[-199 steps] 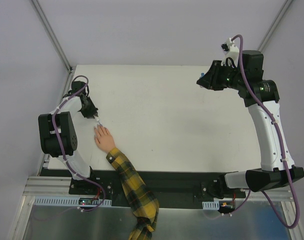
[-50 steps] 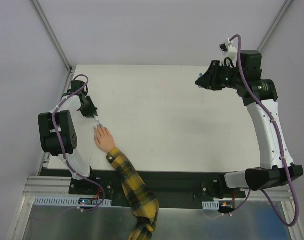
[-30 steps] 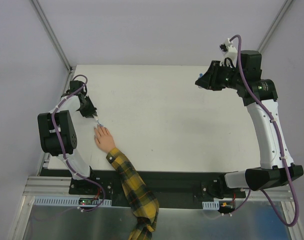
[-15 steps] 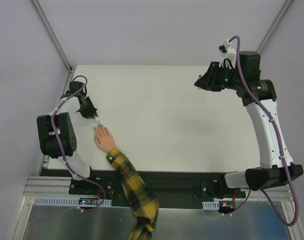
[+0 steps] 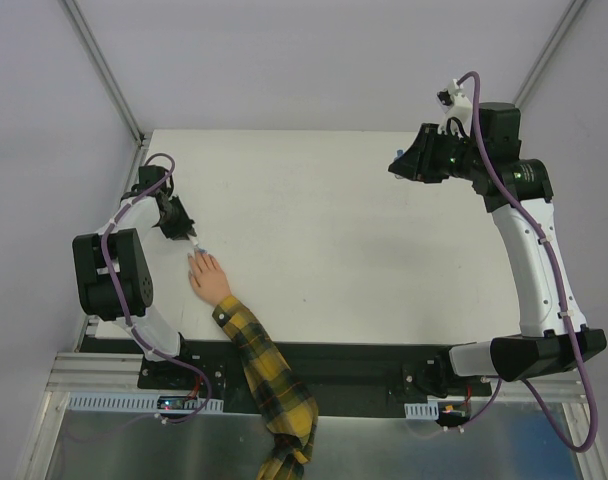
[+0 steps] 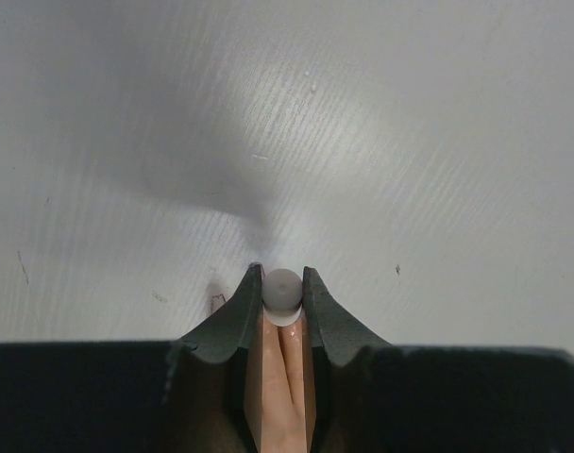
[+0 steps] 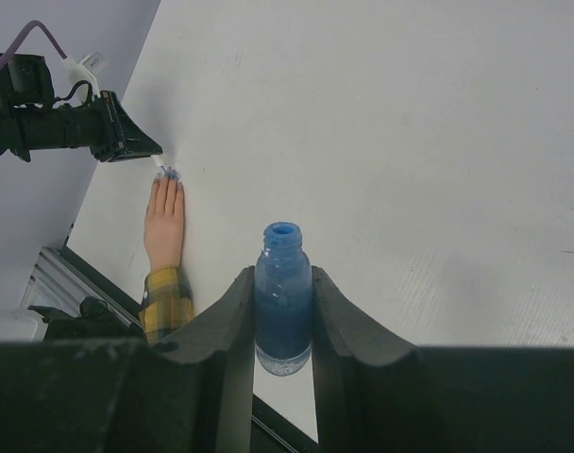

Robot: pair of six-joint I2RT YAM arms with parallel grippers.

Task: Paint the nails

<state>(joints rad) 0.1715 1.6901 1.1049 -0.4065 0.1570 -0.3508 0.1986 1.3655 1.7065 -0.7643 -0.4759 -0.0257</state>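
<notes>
**Left pincer at the fingertips, applicator in the pinch**

Left pincer (image 6: pixel 283 279): pressed together on a small white applicator (image 6: pixel 283 294), whose rounded end shows between the jaws. Just under the jaws lie the peach fingers of the hand (image 6: pixel 282 406), flat on the table (image 6: pixel 410 142).

In the right wrist view, the applicator's tip sits right at the nails (image 7: pixel 168 174), just ahead of my left pincer's tips. They look light blue. I cannot tell whether the tip is touching a nail; it is too small to see.

The plaid sleeve (image 5: pixel 259 365) trails away from the pincer toward the near edge.

Right pincer (image 7: pixel 283 283): clamped around the open blue polish bottle (image 7: pixel 283 297). The bottle is upright and well apart from the left pincer, across the table.

Step in hand, as I judge it: laying polish on a nail.
- Hold the pinch firm so the applicator cannot roll.
- Press lightly.
- Draw short strokes along the finger, from nail base to tip.
- Stay off the skin and the table.
- Hold the bottle level; the open neck could spill.
</notes>
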